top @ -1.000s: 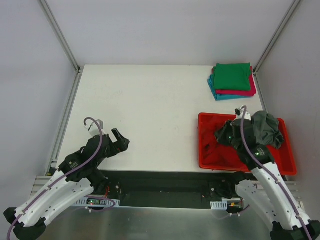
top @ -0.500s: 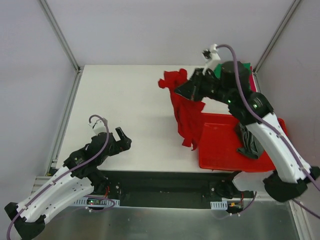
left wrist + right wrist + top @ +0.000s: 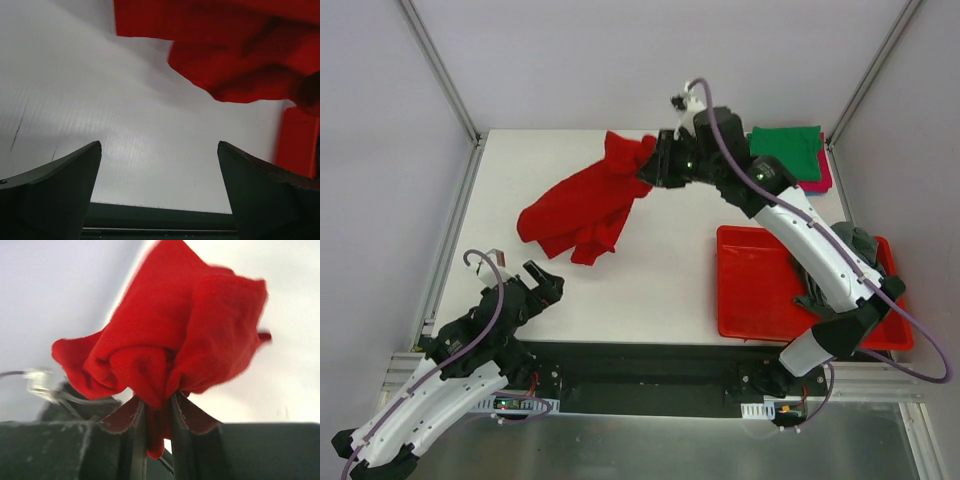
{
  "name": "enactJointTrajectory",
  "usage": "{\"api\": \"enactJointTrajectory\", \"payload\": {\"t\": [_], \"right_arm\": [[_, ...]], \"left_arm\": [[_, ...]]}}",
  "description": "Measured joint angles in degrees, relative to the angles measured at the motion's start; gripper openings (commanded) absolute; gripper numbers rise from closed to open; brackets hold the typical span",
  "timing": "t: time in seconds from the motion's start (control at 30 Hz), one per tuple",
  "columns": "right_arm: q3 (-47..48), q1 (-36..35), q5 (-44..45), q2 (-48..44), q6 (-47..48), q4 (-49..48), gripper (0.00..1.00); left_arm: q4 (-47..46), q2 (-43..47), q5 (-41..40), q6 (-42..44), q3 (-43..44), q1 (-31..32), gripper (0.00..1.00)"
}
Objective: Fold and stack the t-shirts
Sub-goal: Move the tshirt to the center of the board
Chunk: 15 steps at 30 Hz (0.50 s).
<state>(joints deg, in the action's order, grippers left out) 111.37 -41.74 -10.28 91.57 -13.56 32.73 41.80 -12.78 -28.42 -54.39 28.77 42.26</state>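
Observation:
My right gripper (image 3: 655, 170) is shut on a bunched edge of the bright red t-shirt (image 3: 582, 207), near the table's far middle. The shirt trails from it down to the left over the white table. In the right wrist view the red cloth (image 3: 165, 355) is pinched between the two fingers. My left gripper (image 3: 545, 285) is open and empty near the front left edge. The red shirt's lower edge (image 3: 235, 55) shows ahead of it in the left wrist view. A folded stack of green (image 3: 785, 152), magenta and teal shirts lies at the far right. A dark grey shirt (image 3: 860, 262) lies in the tray.
The red plastic tray (image 3: 755, 290) stands at the front right of the table; its corner shows in the left wrist view (image 3: 300, 140). Metal frame posts rise at the table's far corners. White walls enclose the table.
My right gripper lifted the red shirt out of the tray and carried it up and left across the table; the shirt now swings above the table's left middle. The left arm drew back slightly.

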Motion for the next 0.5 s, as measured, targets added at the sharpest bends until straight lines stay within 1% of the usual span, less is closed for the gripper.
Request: {"api": "enactJointTrajectory", "payload": {"t": [0.03, 0.07, 0.1, 0.13, 0.17, 0.2, 0.23, 0.27, 0.33, 0.4, 0.5], "right_arm": [[-5.9, 0.2, 1.0, -1.6, -0.5, -0.3, 0.51], [-10.7, 0.7, 1.6, -2.8, -1.1, -0.5, 0.62], [-17.5, 1.6, 1.9, -4.1, -1.1, -1.2, 0.73], [-21.7, 2.6, 2.4, -4.6, -1.7, -0.8, 0.82], [-26.2, 4.1, 2.6, -4.7, -1.7, -0.5, 0.88], [-29.8, 5.6, 3.2, -4.6, -1.4, 0.0, 0.96], [-32.6, 6.8, 4.0, -4.5, -1.0, 1.0, 1.0], [-34.6, 7.8, 4.9, -4.5, -0.5, 1.7, 0.96], [-36.7, 7.9, 6.6, -5.1, 1.1, 1.9, 0.96], [-38.6, 6.1, 9.1, -6.9, 3.0, 1.5, 0.96], [-42.8, 2.1, 12.3, -12.7, 5.7, -0.8, 0.96]], "left_arm": [[1.3, 0.2, -0.7, -0.8, 0.0, 0.0, 0.99], [2.1, 0.3, -1.2, -1.5, 0.0, 0.0, 0.99], [3.0, 0.3, -1.8, -2.1, 0.0, 0.0, 0.99], [3.7, 0.2, -2.1, -2.6, 0.0, 0.0, 0.99], [4.4, 0.0, -2.3, -3.2, 0.2, 0.0, 0.99], [5.0, -0.6, -2.4, -3.6, 0.4, 0.0, 0.99], [5.3, -1.3, -2.4, -3.8, 0.6, 0.0, 0.99], [5.5, -2.5, -2.6, -4.0, 1.0, 0.0, 0.99], [5.7, -5.5, -3.3, -4.4, 1.9, 0.0, 0.99], [5.6, -8.8, -4.0, -4.6, 2.5, 0.0, 0.99], [4.3, -13.6, -5.2, -3.9, 2.6, 0.0, 0.99]]}}
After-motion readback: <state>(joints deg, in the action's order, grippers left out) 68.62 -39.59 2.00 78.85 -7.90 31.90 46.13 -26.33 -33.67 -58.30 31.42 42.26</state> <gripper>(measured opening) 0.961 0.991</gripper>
